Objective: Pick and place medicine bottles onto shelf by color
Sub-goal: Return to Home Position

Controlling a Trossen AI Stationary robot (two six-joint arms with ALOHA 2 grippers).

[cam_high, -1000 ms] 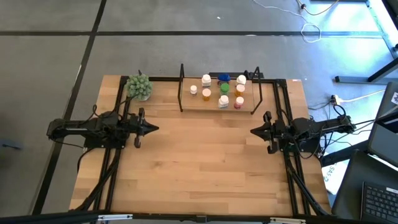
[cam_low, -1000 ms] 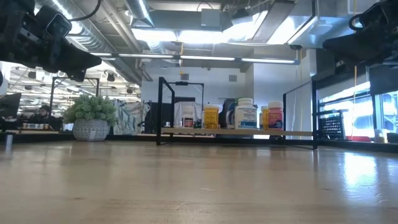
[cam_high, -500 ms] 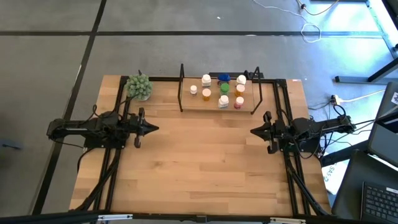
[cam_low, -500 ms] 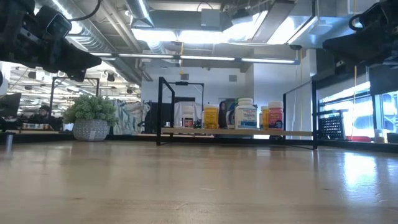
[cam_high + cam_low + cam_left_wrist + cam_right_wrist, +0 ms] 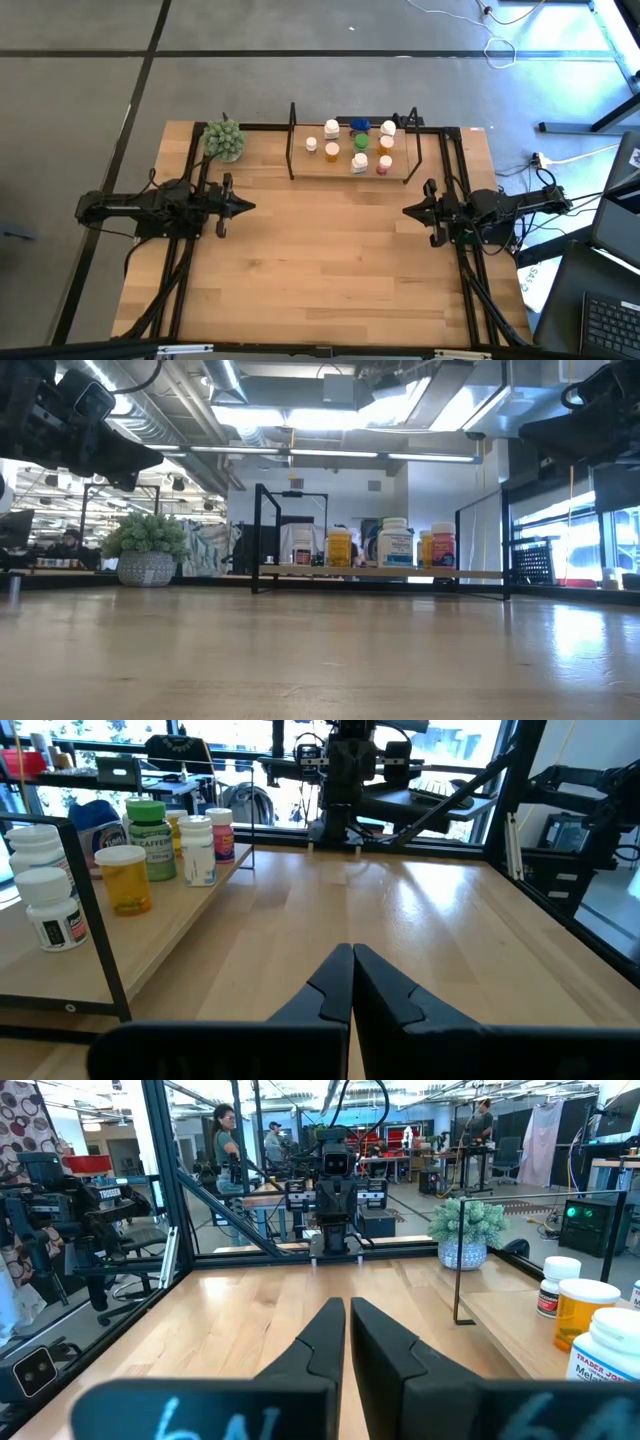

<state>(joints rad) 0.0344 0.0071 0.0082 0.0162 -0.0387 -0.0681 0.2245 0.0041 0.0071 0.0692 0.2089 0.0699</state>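
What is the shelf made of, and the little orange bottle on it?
The shelf looks like pale wood with visible grain; its end frames look like thin black metal. The orange bottle seems see-through glossy plastic, with a white cap, probably plastic too.

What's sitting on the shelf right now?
About nine bottles stand on the shelf: white, orange, green, blue, pink-red. The low view shows mainly the front ones; they cover much of the rest.

Left arm [image 5: 150, 210] and right arm [image 5: 495, 212]: matte black, built of boxy segmented links. Left pincer [image 5: 352, 955] and right pincer [image 5: 347, 1310]: two dark, smooth wedge-shaped fingers each, tapering to points. White hand-scrawled marks on black housing [image 5: 200, 1415], lower edge of right wrist view. Thin black cables [image 5: 546, 190] looping off rear links.
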